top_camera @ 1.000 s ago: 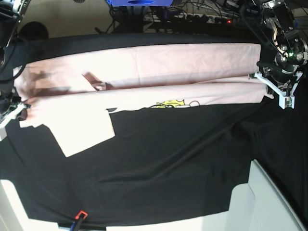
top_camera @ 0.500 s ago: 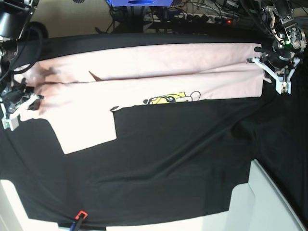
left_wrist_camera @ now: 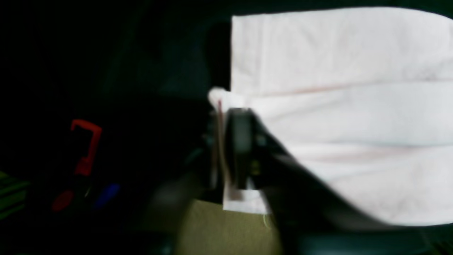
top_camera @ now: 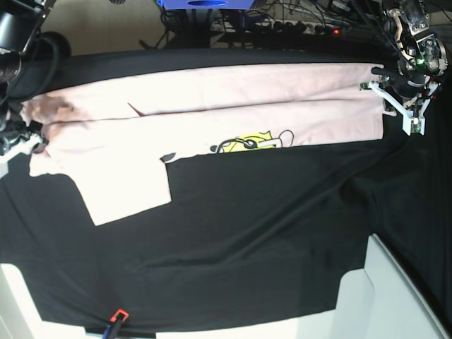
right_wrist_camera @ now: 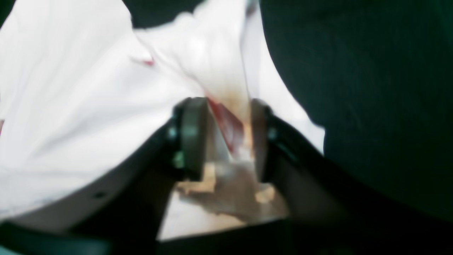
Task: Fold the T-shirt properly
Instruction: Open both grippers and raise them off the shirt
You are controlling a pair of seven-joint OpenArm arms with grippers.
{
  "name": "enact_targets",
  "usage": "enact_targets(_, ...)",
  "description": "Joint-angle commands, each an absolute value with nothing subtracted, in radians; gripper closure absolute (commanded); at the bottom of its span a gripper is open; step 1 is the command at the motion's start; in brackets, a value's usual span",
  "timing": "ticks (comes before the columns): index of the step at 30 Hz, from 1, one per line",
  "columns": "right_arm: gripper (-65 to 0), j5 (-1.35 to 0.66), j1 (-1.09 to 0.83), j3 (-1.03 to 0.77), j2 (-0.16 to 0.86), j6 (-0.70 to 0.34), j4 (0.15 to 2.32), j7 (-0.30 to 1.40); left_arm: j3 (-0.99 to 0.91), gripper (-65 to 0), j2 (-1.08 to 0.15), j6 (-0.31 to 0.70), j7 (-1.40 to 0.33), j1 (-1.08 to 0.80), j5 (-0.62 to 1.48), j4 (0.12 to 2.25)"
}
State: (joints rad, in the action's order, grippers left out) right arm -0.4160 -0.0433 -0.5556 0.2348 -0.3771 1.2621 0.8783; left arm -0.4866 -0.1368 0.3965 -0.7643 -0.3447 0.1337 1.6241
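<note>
One lengthwise fold is in on the T-shirt (top_camera: 212,106), both sets of fingers look parted at its ends, and a sleeve and cross folds are left.

The T-shirt (top_camera: 212,106) was pale pink, almost white under the wrist cameras, and lay as a long band near the far edge of the black table cloth (top_camera: 247,233). Along its near edge a strip of print showed: yellow with black outlines and a touch of white. A darker, brownish shade marked the cloth at its end by the right gripper (top_camera: 18,141), whose fingers were dark. The left gripper (top_camera: 402,106) also had dark fingers, with a green light on the dark body above. At the near edge of the table cloth sat a small red clamp (top_camera: 119,316) with a blue part.
</note>
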Motion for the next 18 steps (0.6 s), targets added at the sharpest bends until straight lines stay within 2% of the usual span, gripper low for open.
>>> enact_targets(1, -25.8, -0.429, -0.031, -0.582, 0.254, -0.381, 1.282, 0.877, -0.496, -18.6, -0.153, 0.389, -0.751, -0.352, 0.137, 1.644)
enact_targets(3, -30.2, -0.432, -0.028, -0.619, 0.254, -0.383, 1.283, 0.909, -0.498, -26.7, -0.154, 0.389, -0.751, -0.358, 0.139, 1.644)
enact_targets(4, -30.2, -0.432, -0.028, -0.633, 0.254, -0.387, 1.285, 0.915, -0.503, -28.6, -0.156, 0.389, -0.751, -0.357, 0.139, 1.650)
enact_targets(10, -29.6, -0.432, -0.025, -0.627, 0.254, -0.390, 1.380, 0.915, -0.676, -29.4, -0.160, 0.392, -0.751, -0.320, 0.142, 1.699)
enact_targets(14, -30.3, -0.426, 0.048, -0.470, 0.277, -0.390, 1.445, 0.915, -0.736, -29.2, -0.173, 0.394, -0.751, -0.317, 0.139, 1.727)
enact_targets(18, -39.3, -0.426, 0.231, -0.294, 0.298, -0.390, 1.248, 0.915, -0.769, -29.1, -0.173, 0.394, -0.751, -0.332, 0.140, 1.730)
